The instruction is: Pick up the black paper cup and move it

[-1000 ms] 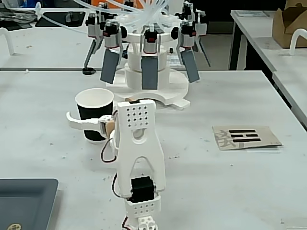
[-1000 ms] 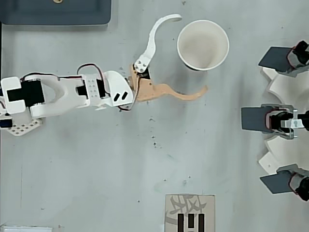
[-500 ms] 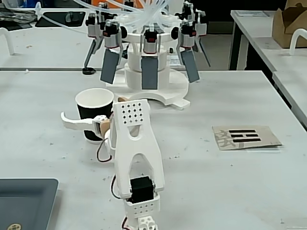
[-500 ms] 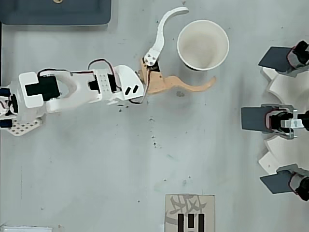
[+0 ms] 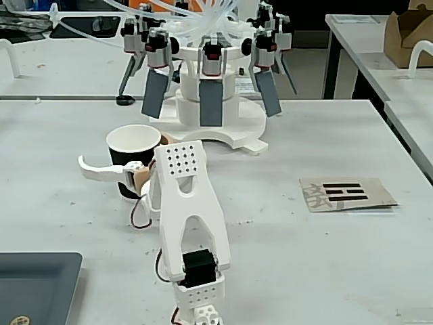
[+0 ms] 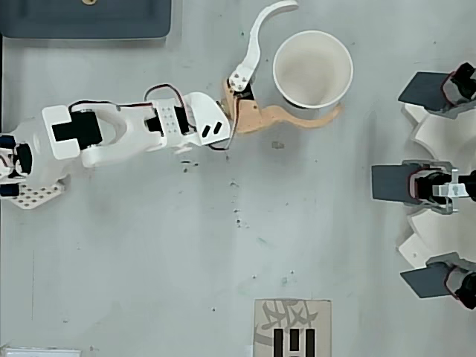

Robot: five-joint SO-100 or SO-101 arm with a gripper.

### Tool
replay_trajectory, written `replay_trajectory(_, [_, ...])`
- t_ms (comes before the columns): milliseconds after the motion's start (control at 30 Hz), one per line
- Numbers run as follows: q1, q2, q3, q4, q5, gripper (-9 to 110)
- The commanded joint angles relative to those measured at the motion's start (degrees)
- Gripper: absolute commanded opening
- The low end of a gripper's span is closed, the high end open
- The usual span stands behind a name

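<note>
**A:** How far along is the arm? The black paper cup [image 6: 312,69] sits upright on the table [image 6: 149,260], upper right of centre in the overhead view.

**B:** Barely started, by the looks. The gripper [image 6: 312,56] is spread wide and holds nothing: white finger [image 6: 256,37] curves off to the cup's left, tan finger [image 6: 297,117] lies against its lower edge. Closing, lifting and moving all remain.

**A:** The fixed view agrees: cup [image 5: 133,159] at left of centre, standing on the table.

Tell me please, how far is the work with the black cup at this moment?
Done: the arm has reached the black paper cup, which stands upright on the table. In hand: the gripper is open, its white finger and tan finger on either side of the cup, not closed. Left: closing, lifting and moving it.
</note>
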State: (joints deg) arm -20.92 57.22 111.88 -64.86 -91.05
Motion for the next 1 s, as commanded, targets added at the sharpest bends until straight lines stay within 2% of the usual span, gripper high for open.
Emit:
replay_trajectory(0, [-0.5,0.4,-2.6,0.0,0.4,48])
replay_trajectory(233, [-0.7,-0.1,-2.6,0.4,0.6,44])
replay_trajectory(967, [-0.7,-1.1,-2.9,0.4,1.2,17])
